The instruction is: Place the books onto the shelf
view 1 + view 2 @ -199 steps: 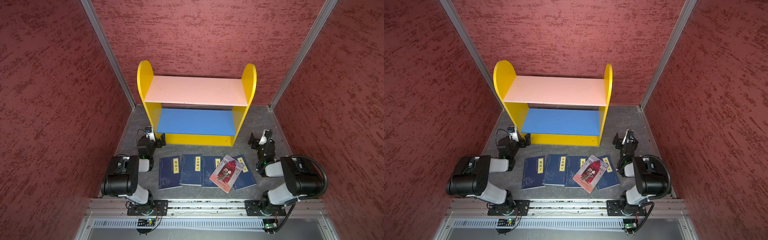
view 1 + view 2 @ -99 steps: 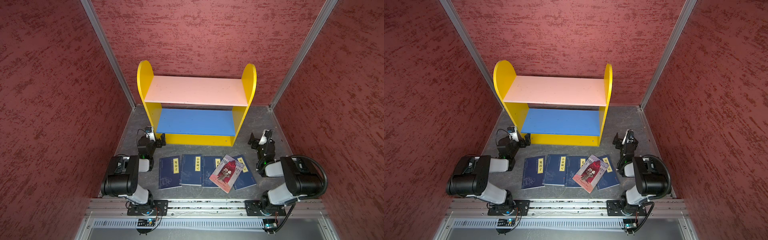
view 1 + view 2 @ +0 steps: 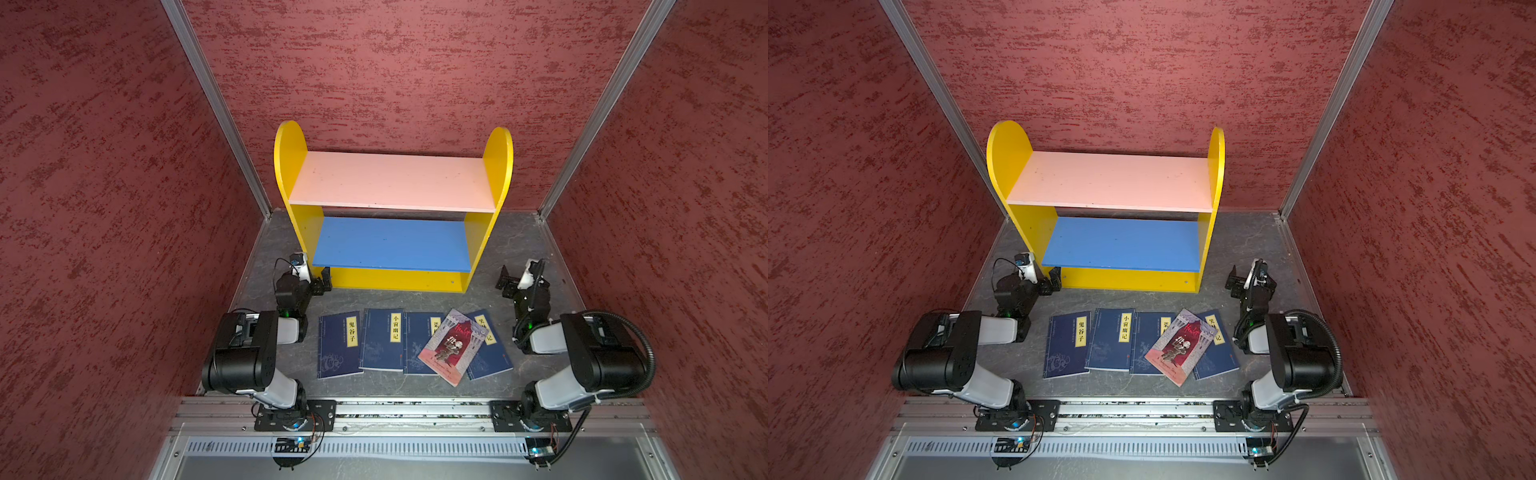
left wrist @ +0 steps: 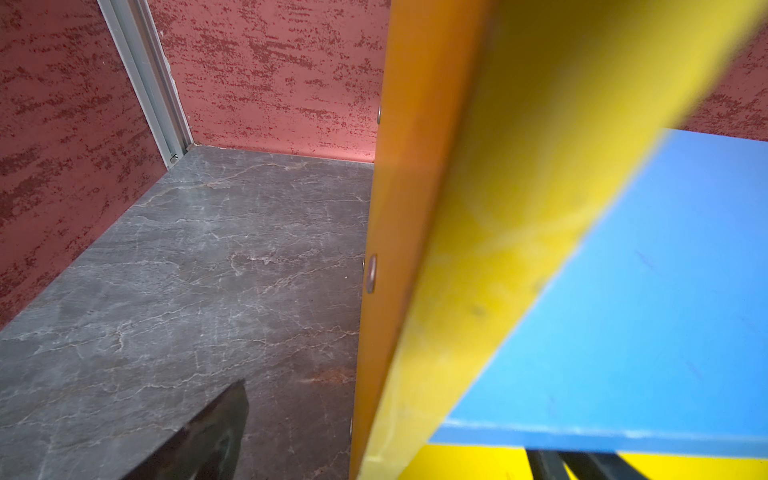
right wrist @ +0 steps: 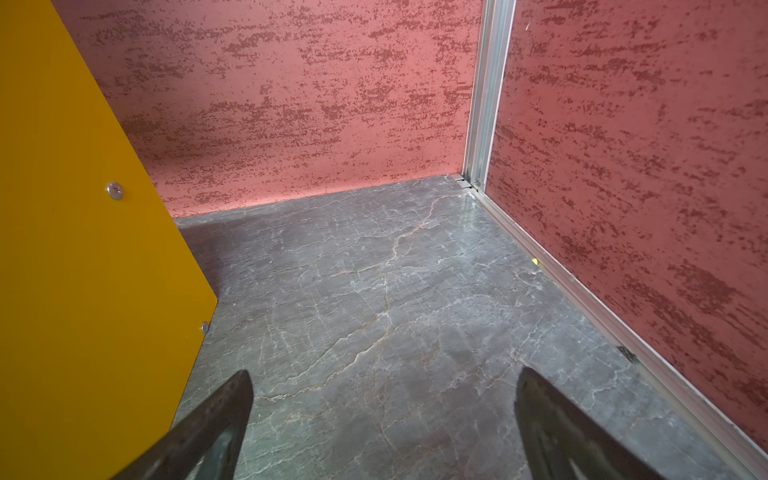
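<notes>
Risking a knock on the shelf (image 3: 390, 183) or dragging overlapped books (image 3: 382, 345) together, left gripper (image 3: 318, 281) and right gripper (image 5: 384, 390) both spread empty.

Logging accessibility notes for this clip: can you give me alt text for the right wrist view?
The right gripper is open and empty, its two dark fingers spread over a grey marbled table. Beside it stands the yellow side panel of the shelf, with red textured walls and a metal corner post behind; no books show here.
</notes>
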### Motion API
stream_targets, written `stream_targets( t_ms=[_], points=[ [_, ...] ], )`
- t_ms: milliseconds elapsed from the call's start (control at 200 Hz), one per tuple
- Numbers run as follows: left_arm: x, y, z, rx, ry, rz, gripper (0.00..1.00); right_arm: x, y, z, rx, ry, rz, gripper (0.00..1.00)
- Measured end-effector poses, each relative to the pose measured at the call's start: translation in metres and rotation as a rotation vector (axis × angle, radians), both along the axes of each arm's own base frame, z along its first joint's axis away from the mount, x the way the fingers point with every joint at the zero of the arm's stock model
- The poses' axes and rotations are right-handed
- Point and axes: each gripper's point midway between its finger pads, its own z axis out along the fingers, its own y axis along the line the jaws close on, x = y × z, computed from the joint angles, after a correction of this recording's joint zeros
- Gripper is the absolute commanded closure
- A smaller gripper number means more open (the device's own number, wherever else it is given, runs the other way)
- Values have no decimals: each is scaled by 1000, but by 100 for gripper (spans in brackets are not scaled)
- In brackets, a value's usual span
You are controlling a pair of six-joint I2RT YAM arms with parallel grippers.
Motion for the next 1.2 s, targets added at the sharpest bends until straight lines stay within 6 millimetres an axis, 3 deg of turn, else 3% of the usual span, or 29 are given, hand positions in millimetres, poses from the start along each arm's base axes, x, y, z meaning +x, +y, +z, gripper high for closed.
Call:
stream_targets(
  t_ms=[917,1202],
  points=[
    [-1,-4,0,21,10,7,1,0,0,0,1,0,0,1],
    [-12,-11,18,38,136,-36,1,-1,-4,0,9,-2,-23,1]
  ],
)
